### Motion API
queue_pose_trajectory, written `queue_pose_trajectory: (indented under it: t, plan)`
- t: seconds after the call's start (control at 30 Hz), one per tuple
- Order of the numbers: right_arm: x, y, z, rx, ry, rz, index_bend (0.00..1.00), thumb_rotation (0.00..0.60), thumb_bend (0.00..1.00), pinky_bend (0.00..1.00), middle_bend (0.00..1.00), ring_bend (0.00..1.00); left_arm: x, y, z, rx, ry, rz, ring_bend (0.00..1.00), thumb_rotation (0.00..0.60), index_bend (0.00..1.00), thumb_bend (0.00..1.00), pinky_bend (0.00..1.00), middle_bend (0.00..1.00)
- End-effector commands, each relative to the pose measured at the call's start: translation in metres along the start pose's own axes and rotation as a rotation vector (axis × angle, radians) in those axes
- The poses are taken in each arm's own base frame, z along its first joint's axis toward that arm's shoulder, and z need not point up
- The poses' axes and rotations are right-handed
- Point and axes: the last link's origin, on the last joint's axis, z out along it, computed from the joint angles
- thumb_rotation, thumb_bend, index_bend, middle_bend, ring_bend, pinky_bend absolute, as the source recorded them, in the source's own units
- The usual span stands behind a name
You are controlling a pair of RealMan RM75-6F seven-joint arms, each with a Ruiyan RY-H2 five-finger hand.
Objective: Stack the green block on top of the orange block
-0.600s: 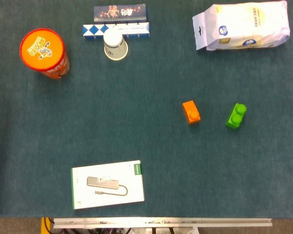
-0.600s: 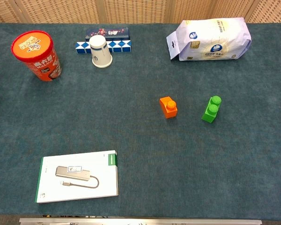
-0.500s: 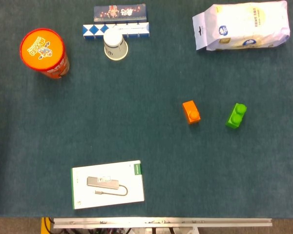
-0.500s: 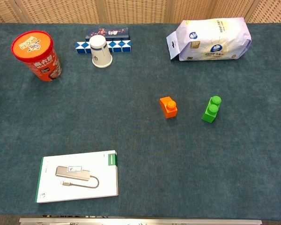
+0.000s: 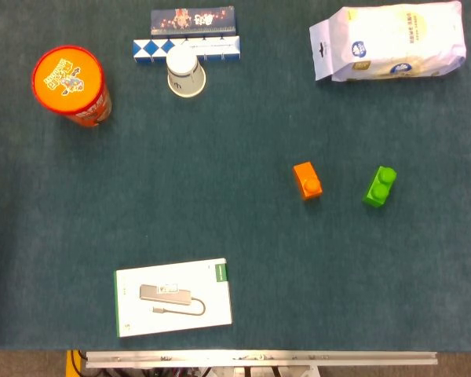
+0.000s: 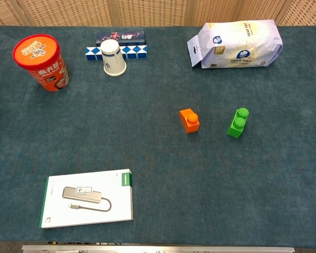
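A small orange block [image 5: 308, 180] [image 6: 189, 120] with one stud on top lies on the teal table cloth, right of centre. A green block [image 5: 381, 186] [image 6: 238, 122] with two studs lies a short way to its right, apart from it. Neither of my hands shows in the head view or the chest view.
An orange canister [image 5: 71, 86] [image 6: 40, 62] stands at the back left. A white paper cup [image 5: 186, 73] [image 6: 112, 57] sits in front of a blue-white patterned bar [image 5: 212, 49] and a dark box [image 5: 193, 20]. A white bag [image 5: 392, 41] [image 6: 237, 43] lies back right. A white adapter box [image 5: 173, 296] [image 6: 88, 197] lies front left.
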Motion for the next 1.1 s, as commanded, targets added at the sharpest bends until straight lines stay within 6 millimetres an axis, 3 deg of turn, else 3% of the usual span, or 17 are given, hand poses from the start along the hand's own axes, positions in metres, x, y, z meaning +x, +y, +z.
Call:
queue_pose_trajectory:
  t: [0.03,0.17,0.33,0.53,0.77,0.93,1.1]
  plan:
    - [0.000,-0.003,0.001,0.019,0.000,-0.002,0.47,0.600,0.33,0.23,0.41,0.28,0.000,0.000,-0.001,0.001,0.001,-0.004,0.44,0.600,0.58,0.53,0.59,0.60]
    - [-0.001,-0.008,0.005,0.062,-0.023,0.006,0.47,0.600,0.33,0.22,0.41,0.28,0.001,-0.001,-0.004,0.012,-0.002,-0.007,0.44,0.600,0.58,0.54,0.59,0.60]
    - [-0.001,-0.013,0.018,0.133,-0.084,-0.015,0.47,0.600,0.33,0.14,0.39,0.26,0.001,0.001,-0.006,0.011,0.001,-0.004,0.44,0.600,0.58,0.53,0.59,0.60]
    - [0.002,-0.020,0.037,0.223,-0.170,-0.029,0.47,0.600,0.33,0.14,0.36,0.23,-0.001,0.000,-0.007,0.021,-0.014,0.007,0.44,0.600,0.58,0.53,0.59,0.60]
    - [0.001,-0.025,0.059,0.296,-0.244,-0.092,0.47,0.600,0.33,0.14,0.24,0.11,-0.002,-0.002,-0.009,0.040,-0.013,0.013,0.44,0.600,0.58,0.53,0.59,0.60]
    - [-0.003,-0.035,0.074,0.344,-0.292,-0.155,0.37,0.600,0.31,0.14,0.15,0.04,-0.001,-0.006,-0.010,0.059,-0.012,0.017,0.44,0.600,0.58,0.53,0.59,0.60]
    - [-0.004,-0.041,0.082,0.367,-0.317,-0.184,0.31,0.600,0.21,0.09,0.12,0.00,-0.001,-0.008,-0.011,0.069,-0.010,0.020,0.44,0.600,0.58,0.53,0.59,0.60]
